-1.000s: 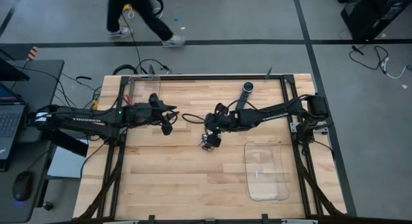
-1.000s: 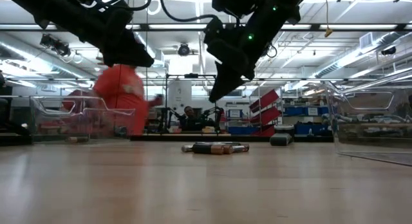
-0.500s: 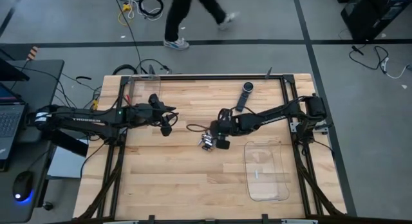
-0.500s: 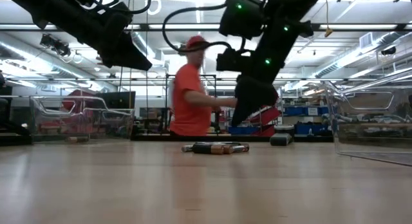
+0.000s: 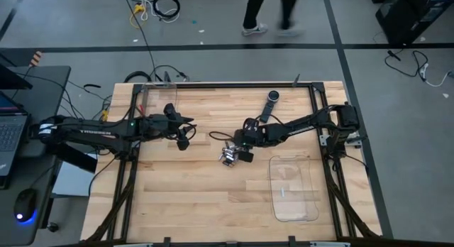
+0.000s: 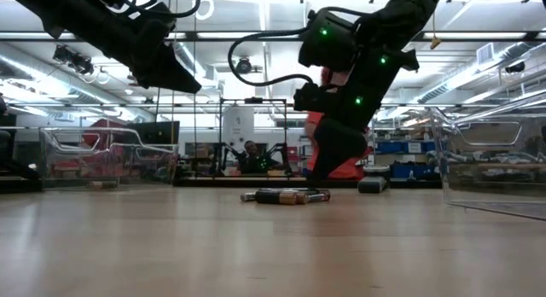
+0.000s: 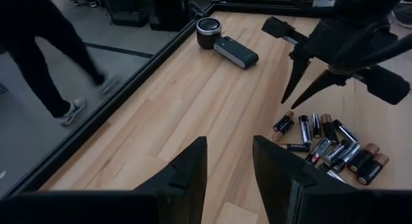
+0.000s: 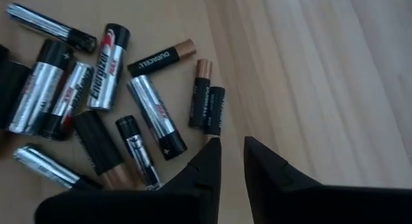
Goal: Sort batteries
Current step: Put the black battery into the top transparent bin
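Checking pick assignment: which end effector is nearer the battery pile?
Right. The right end effector sits just above the battery pile, at its edge. The left end effector hangs off to the pile's left, well apart.

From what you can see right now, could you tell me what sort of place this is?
Probably a robotics lab or workshop: a framed wooden table, shelves of blue bins behind, cables on the floor, and a laptop alongside.

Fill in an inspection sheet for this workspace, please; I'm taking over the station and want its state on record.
Surface: wooden table, bare wood showing.
Job's things: batteries heaped loose mid-table.
Clutter: black device at far edge; clear tray near right.
Grippers: right gripper just above the pile, slightly open, empty; left gripper hovering apart, open, empty.
Cables: loose cables on floor beyond table.
Surroundings: person walking past.
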